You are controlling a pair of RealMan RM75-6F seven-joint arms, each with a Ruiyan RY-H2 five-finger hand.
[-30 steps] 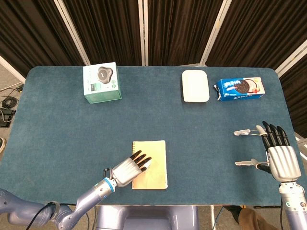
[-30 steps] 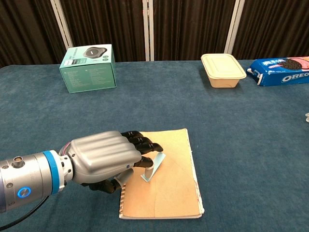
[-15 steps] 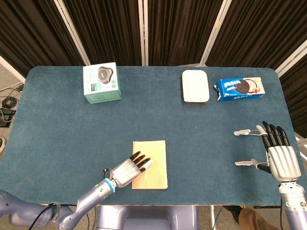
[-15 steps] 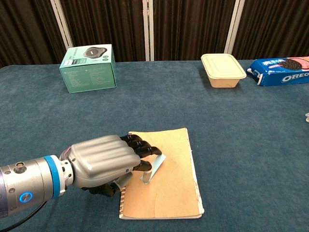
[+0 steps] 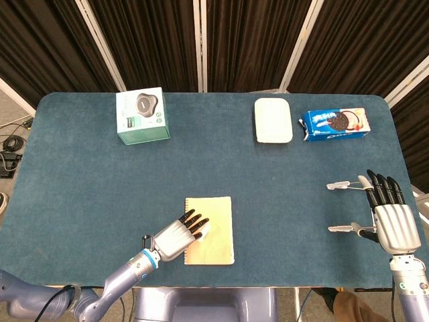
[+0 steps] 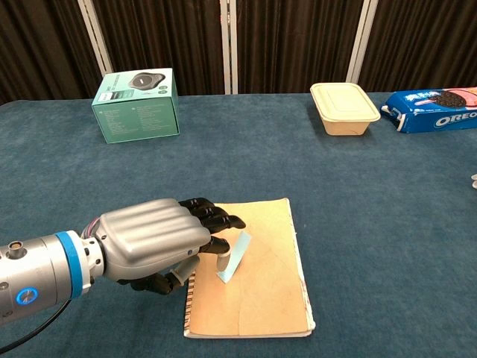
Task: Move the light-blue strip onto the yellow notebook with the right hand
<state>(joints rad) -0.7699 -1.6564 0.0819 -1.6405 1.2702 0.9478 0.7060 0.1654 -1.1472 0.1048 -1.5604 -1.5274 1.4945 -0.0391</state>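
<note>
The yellow notebook (image 5: 220,235) (image 6: 261,291) lies near the table's front edge, left of centre. A small light-blue strip (image 5: 204,228) (image 6: 234,257) stands tilted on the notebook's left part. My left hand (image 5: 175,238) (image 6: 149,239) reaches over the notebook's left edge and holds a fingertip beside the strip's lower end, thumb apart. My right hand (image 5: 387,213) is held up far off over the table's right edge, palm down, fingers spread, holding nothing.
A green box (image 5: 141,115) (image 6: 136,104) stands at the back left. A white lidded container (image 5: 273,120) (image 6: 344,108) and a blue Oreo pack (image 5: 335,123) (image 6: 436,109) lie at the back right. Blue cloth (image 5: 288,194) stretches between notebook and right hand.
My left hand has drawn back slightly to the left, and the strip stands more upright on the notebook. The right hand has not moved.
</note>
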